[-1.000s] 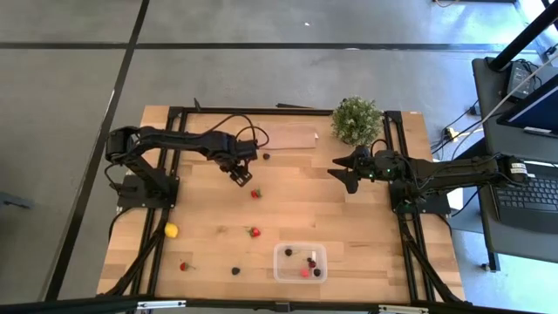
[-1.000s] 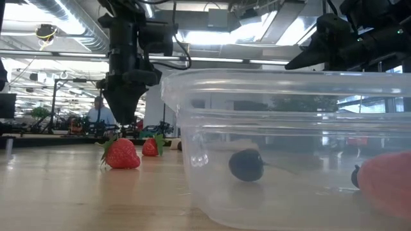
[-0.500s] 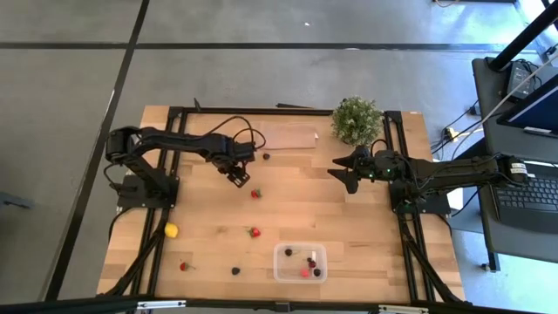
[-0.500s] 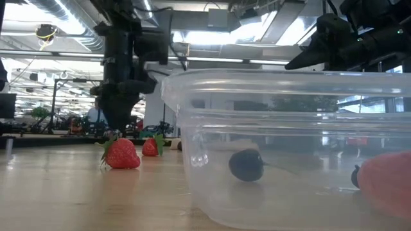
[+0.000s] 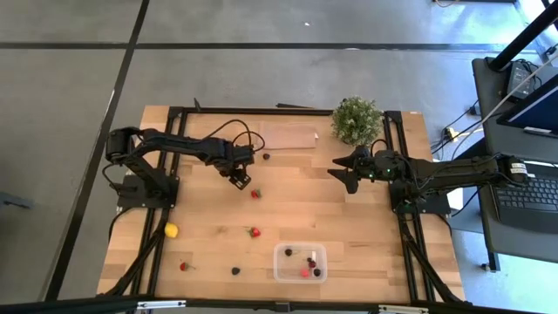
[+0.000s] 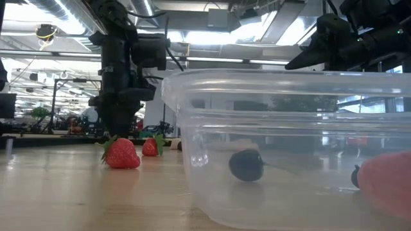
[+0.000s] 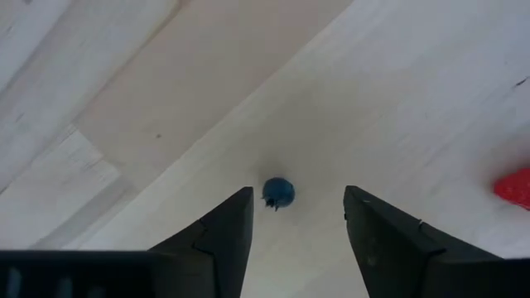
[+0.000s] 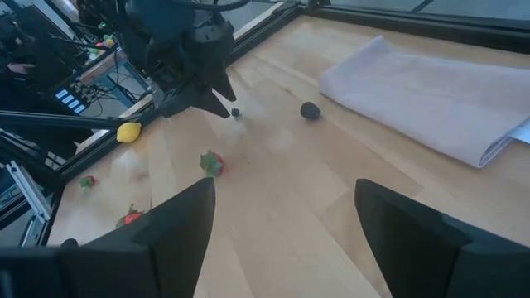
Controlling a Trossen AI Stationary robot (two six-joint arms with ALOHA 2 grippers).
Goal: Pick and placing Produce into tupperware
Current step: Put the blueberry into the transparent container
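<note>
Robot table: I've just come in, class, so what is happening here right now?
The left pincer is low over the table, its fingers open on either side of a small dark berry but not gripping it. The right pincer waits open near the potted plant. The clear tub already holds some fruit, while strawberries and a lemon lie loose on the table.

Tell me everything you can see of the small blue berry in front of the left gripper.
The blue berry is tiny, round and dull dark blue, with a small ragged tip on its underside. It lies on the bare wooden table, just ahead of the left gripper, between its two dark fingers but touching neither. The gripper is open around it. A red strawberry lies apart, off to one side.
</note>
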